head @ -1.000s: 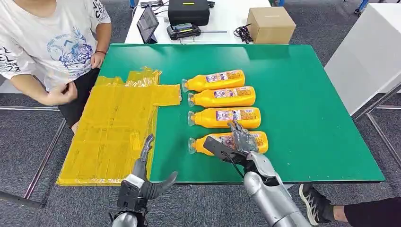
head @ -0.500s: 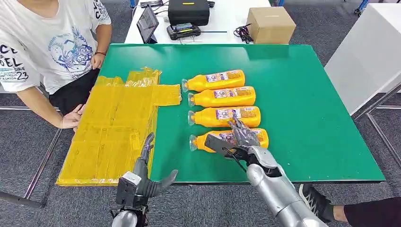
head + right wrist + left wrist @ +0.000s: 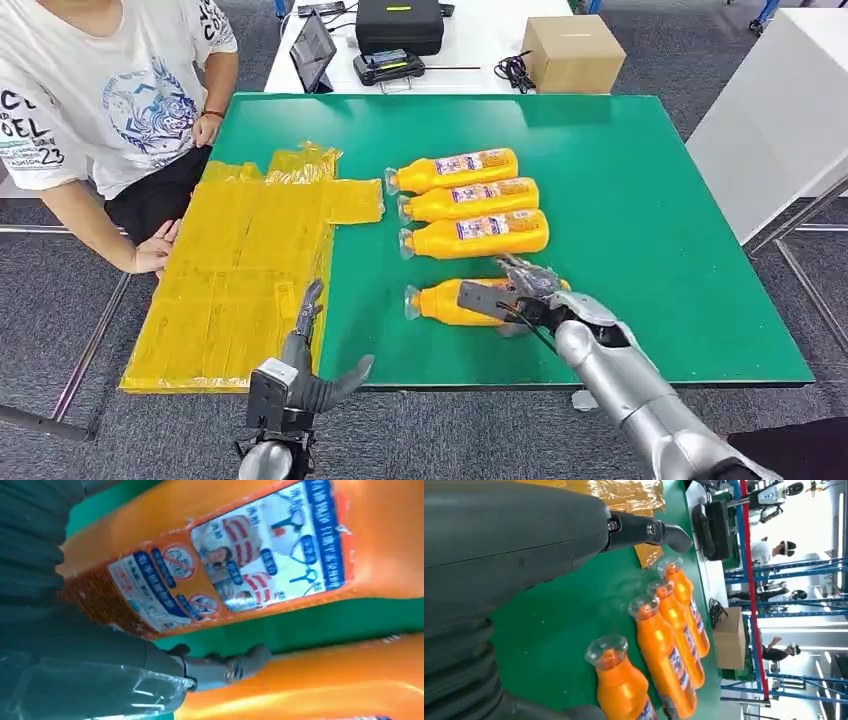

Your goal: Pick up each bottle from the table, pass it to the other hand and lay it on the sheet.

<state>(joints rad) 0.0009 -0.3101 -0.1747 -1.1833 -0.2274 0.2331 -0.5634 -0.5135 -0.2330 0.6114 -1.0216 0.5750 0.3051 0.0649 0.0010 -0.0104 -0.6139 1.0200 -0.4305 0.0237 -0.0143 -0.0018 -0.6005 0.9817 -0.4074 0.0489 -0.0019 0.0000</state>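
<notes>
While the four orange bottles are lying on their sides in a row on the green worktop (image 3: 640, 200), caps all pointing toward the yellow sheet (image 3: 240, 270), the layout is reading as a queue: each one is lined up for the right arm to take, with the sheet waiting on the left arm's side for the drop. Three of them are bunching together, the far bottle (image 3: 455, 169), the second bottle (image 3: 470, 199) and the third bottle (image 3: 475, 234), touching or nearly touching one another. The nearest bottle (image 3: 450, 301) is sitting a little apart from that group, close to the worktop's front edge.

Now the action: the right robot hand (image 3: 522, 293) is working on that nearest bottle, fingers draping over its labelled middle and thumb reaching along the near side. In the right wrist view a finger is poking into the green gap between two orange bodies, the label big and close. It is looking like a grip being formed, but whether the fingers are actually clamping or just resting on the bottle I cannot tell, and the bottle seems to be lying on the worktop, not lifted.

Down at the front edge, the left robot hand (image 3: 305, 372) is hovering spread, holding nothing, thumb out to the side, fingers up over the sheet's corner, placed, I'd judge, to receive the handover. A person (image 3: 100, 90) is resting a hand at the sheet's left edge.
</notes>
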